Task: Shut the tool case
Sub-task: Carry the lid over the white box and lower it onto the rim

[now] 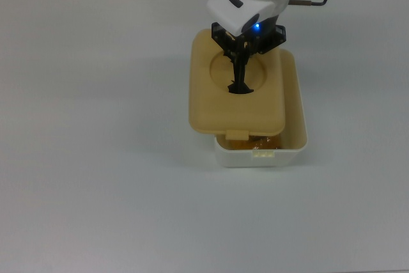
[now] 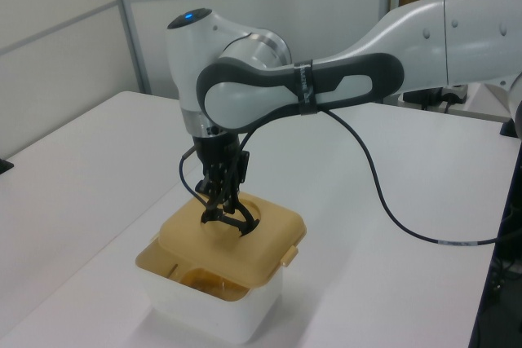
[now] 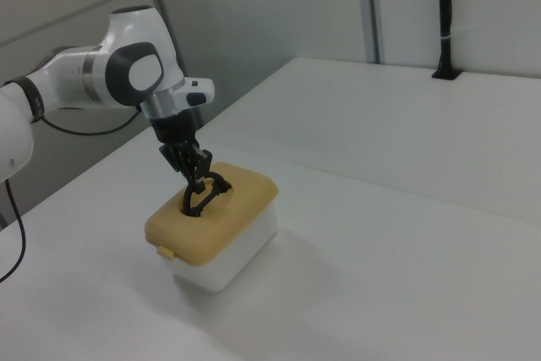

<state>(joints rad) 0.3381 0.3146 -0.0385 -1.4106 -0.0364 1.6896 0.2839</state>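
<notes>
The tool case's white tub stands on the white table. Its tan lid hangs just above the tub and covers most of it, offset toward the top view's left, so a strip of the tub's right side and near end stays uncovered. My gripper is shut on the lid's black handle in the round recess. Yellow contents show through the gap.
The white table spreads wide around the case. A black cable trails from the arm across the table in the left view. A black post stands at the far edge in the right view.
</notes>
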